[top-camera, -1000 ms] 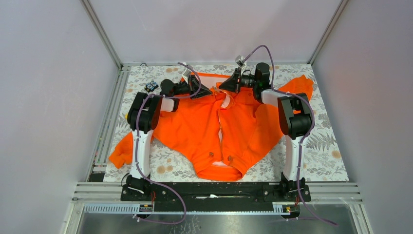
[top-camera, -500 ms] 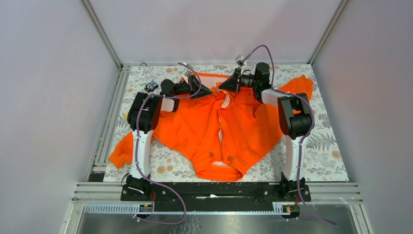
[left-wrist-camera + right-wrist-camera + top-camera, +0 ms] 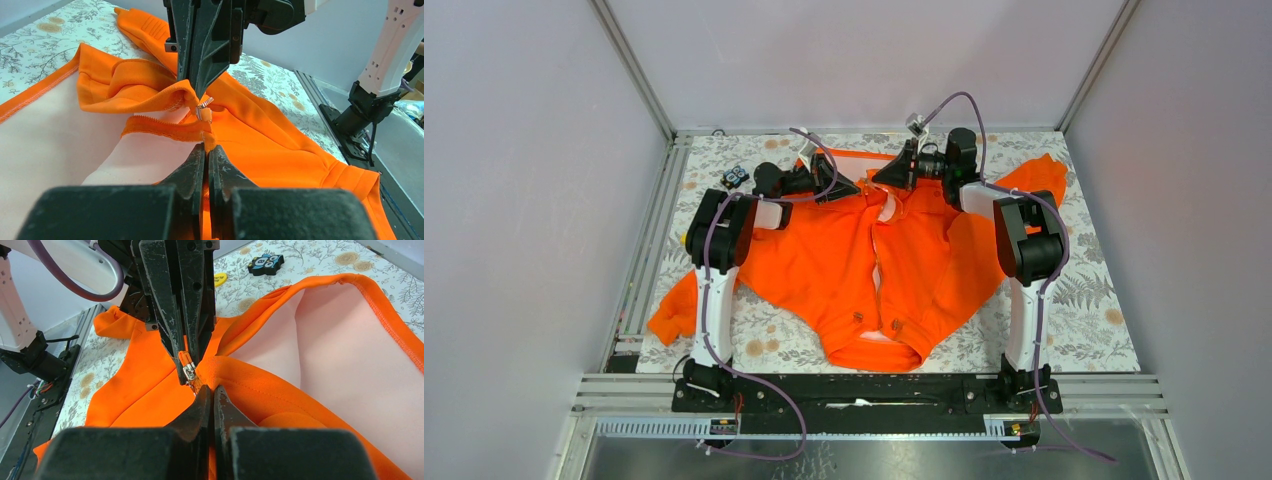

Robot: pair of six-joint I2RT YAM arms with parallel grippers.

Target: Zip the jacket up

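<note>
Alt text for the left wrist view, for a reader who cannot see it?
The left claw, shut, pinches the orange jacket at its zipper edge, while the right claw grips the facing edge beside a metal zipper pull. Pale lining fills the image's left, over a floral table.

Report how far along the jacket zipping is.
Done: the jacket lies spread out, front up. In hand: the left gripper and right gripper each have jaws shut on a front edge at the far hem, meeting at the slider. Left: the front gapes open, nothing zipped.
</note>
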